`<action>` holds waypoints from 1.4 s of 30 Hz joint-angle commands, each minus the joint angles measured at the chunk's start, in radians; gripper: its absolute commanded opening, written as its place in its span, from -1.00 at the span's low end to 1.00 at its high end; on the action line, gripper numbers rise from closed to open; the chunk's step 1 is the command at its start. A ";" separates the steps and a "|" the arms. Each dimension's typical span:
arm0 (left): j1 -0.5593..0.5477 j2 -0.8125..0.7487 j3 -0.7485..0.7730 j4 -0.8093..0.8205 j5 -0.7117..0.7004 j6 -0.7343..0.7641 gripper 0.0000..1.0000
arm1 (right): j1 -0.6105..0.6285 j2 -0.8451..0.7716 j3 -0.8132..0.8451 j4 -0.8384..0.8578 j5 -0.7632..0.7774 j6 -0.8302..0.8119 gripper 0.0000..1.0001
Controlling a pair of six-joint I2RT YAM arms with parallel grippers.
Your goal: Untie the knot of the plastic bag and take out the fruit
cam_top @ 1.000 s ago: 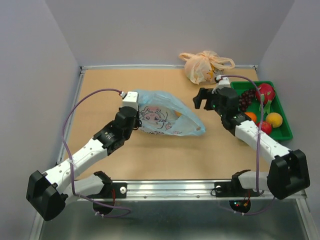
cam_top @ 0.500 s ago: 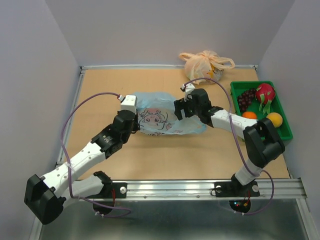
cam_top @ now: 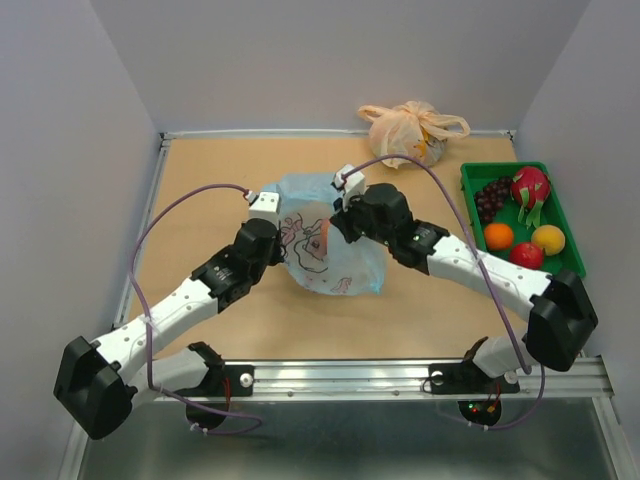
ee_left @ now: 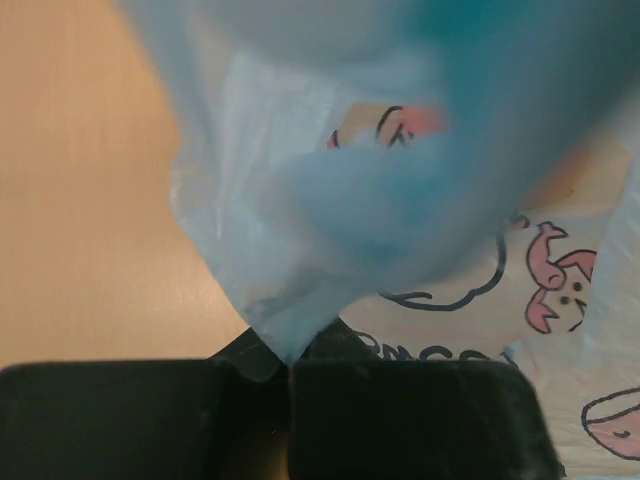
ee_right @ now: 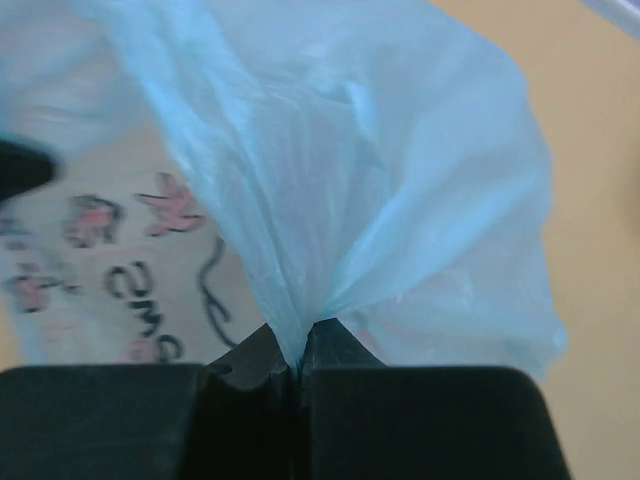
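The light blue plastic bag (cam_top: 335, 262) with the cartoon face hangs bunched between both arms at mid-table. My left gripper (cam_top: 283, 222) is shut on a pinch of the bag's left edge; in the left wrist view the film (ee_left: 300, 250) runs down into the left gripper (ee_left: 288, 352). My right gripper (cam_top: 340, 224) is shut on the bag's right top edge, and in the right wrist view the gathered plastic bag (ee_right: 330, 180) narrows into the right gripper (ee_right: 300, 345). An orange shape (cam_top: 322, 236) shows through the film. No knot shows. Fruit lies in the green tray (cam_top: 487, 166).
The tray at the right edge holds dark grapes (cam_top: 491, 197), a dragon fruit (cam_top: 530, 185), an orange (cam_top: 498, 235), a yellow fruit (cam_top: 548, 238) and a red fruit (cam_top: 527, 255). A tied peach-orange bag (cam_top: 408, 132) sits at the back wall. Purple cables arch over both arms.
My right arm swung left from beside the tray to the bag and its jaws shut on the plastic. The bag went from hanging spread out from my left gripper to bunched up. The left grip held.
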 commanded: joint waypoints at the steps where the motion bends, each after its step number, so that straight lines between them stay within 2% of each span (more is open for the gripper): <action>1: -0.002 0.021 0.007 0.012 0.019 -0.002 -1.00 | 0.104 -0.045 0.007 -0.039 -0.078 0.025 -0.99; 3: -0.002 0.027 0.009 0.008 0.018 -0.004 -1.00 | 0.105 -0.048 -0.030 -0.039 -0.066 0.064 -0.99; 6: 0.000 0.027 0.007 0.006 0.015 -0.007 -1.00 | 0.105 -0.045 -0.126 -0.036 0.184 0.107 -0.99; 11: 0.000 0.022 0.007 0.005 0.013 -0.008 -1.00 | 0.102 -0.009 -0.173 -0.039 0.490 0.164 -0.92; 12: 0.000 0.022 0.009 0.006 0.015 -0.008 -1.00 | 0.101 -0.015 -0.174 -0.045 0.520 0.176 -0.56; 13: -0.002 0.021 0.006 0.006 0.015 -0.008 -1.00 | 0.102 -0.024 -0.174 -0.057 0.547 0.198 -0.29; 14: 0.000 0.022 0.005 0.006 0.016 -0.010 -1.00 | 0.102 -0.036 -0.170 -0.062 0.546 0.206 0.19; 18: 0.000 0.027 0.007 0.006 0.019 -0.011 -1.00 | 0.119 -0.157 -0.135 -0.090 0.431 0.175 0.67; 21: -0.002 0.029 0.007 0.006 0.025 -0.011 -1.00 | 0.157 -0.214 -0.096 -0.094 0.388 0.157 0.81; 25: 0.000 0.030 0.007 0.011 0.028 -0.010 -1.00 | 0.202 -0.256 -0.050 -0.091 0.253 0.167 0.82; 30: 0.000 0.035 0.010 0.011 0.034 -0.012 -1.00 | 0.249 -0.213 -0.067 0.010 0.143 0.236 0.82; 35: 0.000 0.032 0.009 0.011 0.038 -0.015 -1.00 | 0.251 -0.067 -0.110 0.185 0.115 0.319 0.83; 39: -0.002 0.016 0.007 0.012 0.039 -0.016 -1.00 | 0.249 0.066 -0.108 0.333 0.174 0.344 0.88; 42: 0.000 0.010 0.007 0.015 0.039 -0.016 -1.00 | 0.248 0.155 -0.115 0.418 0.323 0.390 0.94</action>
